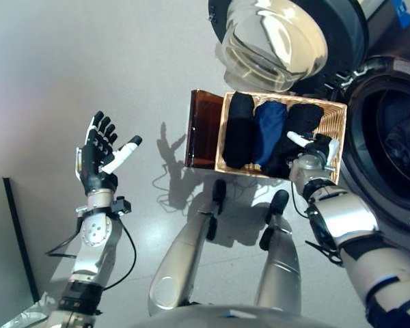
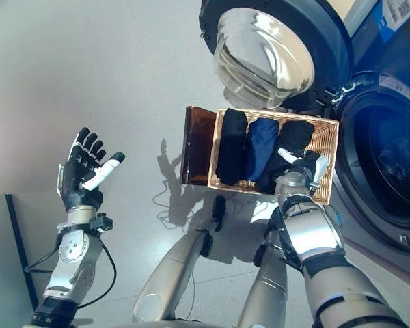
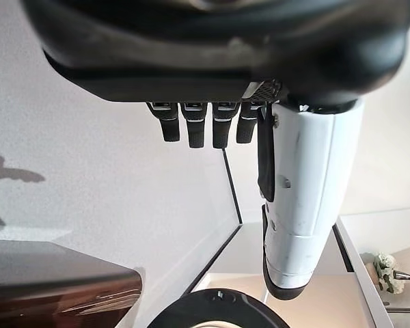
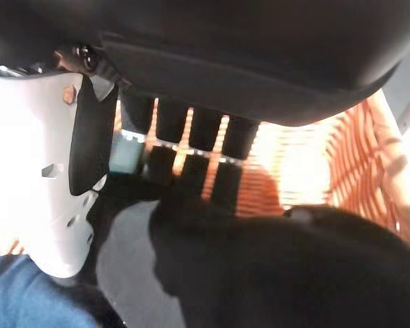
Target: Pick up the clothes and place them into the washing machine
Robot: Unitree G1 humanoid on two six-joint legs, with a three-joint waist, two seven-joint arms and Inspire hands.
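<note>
Right hand [image 1: 313,156] sits in wicker basket [image 1: 336,124], fingers down on black roll [image 1: 302,123], prob. touching; grip unclear. Left hand [image 1: 99,156] spread, raised over floor. Washer door [image 1: 280,34] hangs open above basket, brown stand under it.

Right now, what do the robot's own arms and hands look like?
Both arms are smooth silver-grey metal shells with dark bands at the joints. The left hand and right hand are dark, with segmented black fingers and a white cover on each thumb.
</note>
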